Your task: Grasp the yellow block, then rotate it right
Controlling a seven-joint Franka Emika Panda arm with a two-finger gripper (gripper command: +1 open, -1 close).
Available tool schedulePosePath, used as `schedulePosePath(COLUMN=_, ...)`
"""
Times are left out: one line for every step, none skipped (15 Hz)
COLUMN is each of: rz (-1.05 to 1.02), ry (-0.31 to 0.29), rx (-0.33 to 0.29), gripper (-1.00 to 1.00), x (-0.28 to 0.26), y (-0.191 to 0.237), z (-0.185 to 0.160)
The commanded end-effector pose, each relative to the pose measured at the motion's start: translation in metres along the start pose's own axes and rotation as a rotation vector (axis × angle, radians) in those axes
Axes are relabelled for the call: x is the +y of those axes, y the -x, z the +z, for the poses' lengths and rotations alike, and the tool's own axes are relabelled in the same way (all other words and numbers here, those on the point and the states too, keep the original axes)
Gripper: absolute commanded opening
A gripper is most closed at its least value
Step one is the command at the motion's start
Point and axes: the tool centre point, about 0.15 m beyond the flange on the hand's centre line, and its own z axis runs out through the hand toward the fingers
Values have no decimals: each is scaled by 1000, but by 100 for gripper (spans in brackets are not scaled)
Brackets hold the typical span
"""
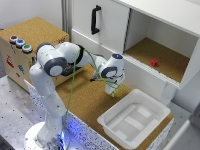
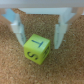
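In the wrist view the yellow block (image 2: 36,48), a small yellow-green cube with a black letter on its faces, rests on the cork surface (image 2: 70,65). My gripper (image 2: 40,42) is open, with one finger on each side of the block and a small gap to each finger (image 2: 18,31). In the exterior view the gripper (image 1: 113,90) points down at the cork tabletop (image 1: 87,102), just behind the white bin. The block shows just below the fingers in that view.
A white bin (image 1: 132,117) stands on the cork at the exterior view's right. A small red block (image 1: 154,62) lies in the open cabinet compartment. A cabinet door with a black handle (image 1: 95,19) is behind. A wooden box with buttons (image 1: 20,42) is at the left.
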Motion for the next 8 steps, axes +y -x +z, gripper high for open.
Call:
schedulePosePath(rz=-9, ry=-64, rx=-81, gripper=100, x=25, y=-10, z=-17)
schedulePosePath(rz=-26, ry=-87, rx=-92, gripper=100, x=27, y=-13, z=-26)
schedulePosePath(rz=-44, ry=-113, rx=-115, gripper=100, x=28, y=-15, z=-35)
schedulePosePath(rz=-72, ry=-131, rx=-137, gripper=100, x=30, y=-15, z=-43)
schedulePosePath(rz=-109, ry=-141, rx=-155, gripper=100, x=30, y=-15, z=-49)
schedulePosePath(rz=-180, ry=-147, rx=-181, gripper=100, x=27, y=-12, z=-53)
schedulePosePath(rz=-244, ry=-151, rx=-185, gripper=100, x=25, y=-9, z=-59)
schedulePosePath(rz=-314, ry=-146, rx=-197, gripper=100, x=22, y=-8, z=-62)
